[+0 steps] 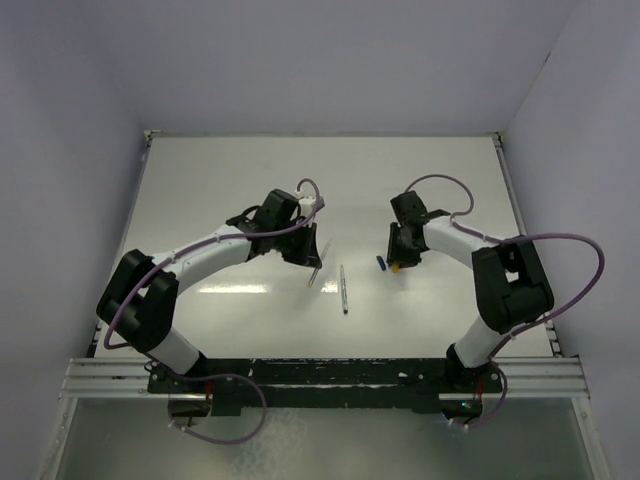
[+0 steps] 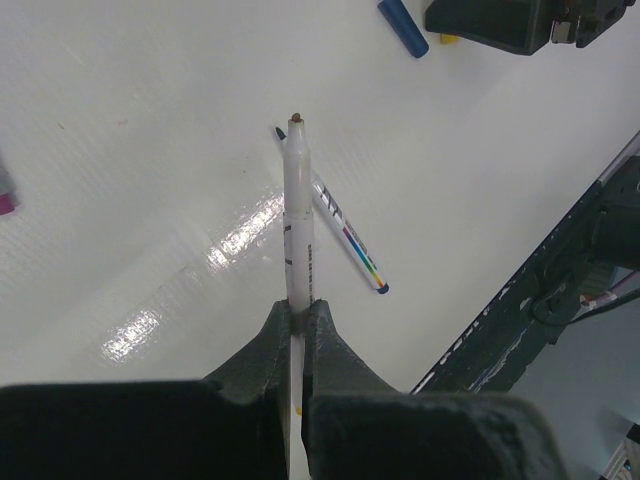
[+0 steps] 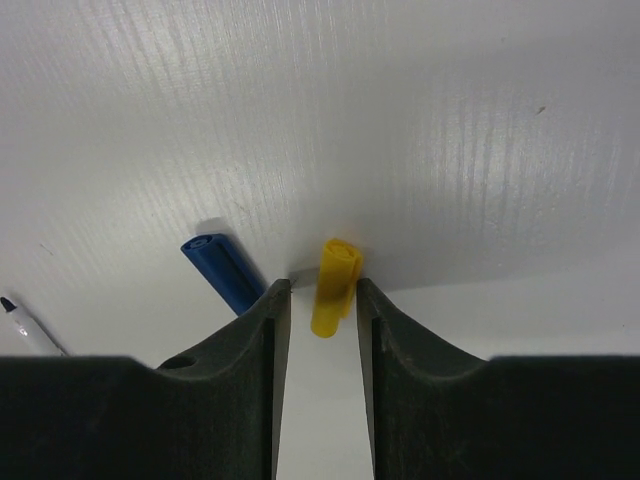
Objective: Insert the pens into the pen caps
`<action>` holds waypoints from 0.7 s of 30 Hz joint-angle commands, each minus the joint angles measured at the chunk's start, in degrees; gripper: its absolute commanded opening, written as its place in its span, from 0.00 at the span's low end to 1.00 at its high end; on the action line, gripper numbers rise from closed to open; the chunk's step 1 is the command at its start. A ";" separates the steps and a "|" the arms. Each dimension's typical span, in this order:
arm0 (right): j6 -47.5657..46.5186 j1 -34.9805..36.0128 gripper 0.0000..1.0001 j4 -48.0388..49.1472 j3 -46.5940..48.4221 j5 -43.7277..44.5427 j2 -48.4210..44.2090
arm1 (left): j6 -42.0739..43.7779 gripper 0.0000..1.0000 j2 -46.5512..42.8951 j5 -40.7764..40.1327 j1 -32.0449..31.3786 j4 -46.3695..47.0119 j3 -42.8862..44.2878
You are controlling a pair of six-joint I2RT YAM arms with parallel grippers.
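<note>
On the smooth, shiny white table (image 3: 420, 120), between the two dark fingers of the right claw (image 3: 322, 288): a small yellow cap (image 3: 334, 285), round like a little tube, lying flat. Just outside one finger, a blue cap (image 3: 222, 270) of the same shape. Partly open, not squeezing: yellow cap against one finger, a gap at the other. Over at the left claw (image 2: 298, 308), pinched shut on a thin, straight white pen (image 2: 297, 200), brown tip pointing away. Below it, flat on the table, a second pen (image 2: 345, 238) with rainbow stripes.

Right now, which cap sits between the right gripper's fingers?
The yellow cap, between the open jaws of the right gripper; the blue cap lies outside them.
</note>
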 commanded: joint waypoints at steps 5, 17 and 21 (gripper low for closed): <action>2.93 0.34 0.31 -5.23 -0.63 4.64 4.76 | -0.57 0.00 -0.85 1.75 0.89 2.62 0.34; 3.17 0.34 0.00 -4.49 -0.80 4.15 7.18 | 0.48 0.00 -0.20 2.08 1.27 1.57 0.62; 2.41 0.34 0.00 -3.27 -0.07 3.02 5.67 | 1.18 0.00 0.20 2.51 1.34 1.98 0.74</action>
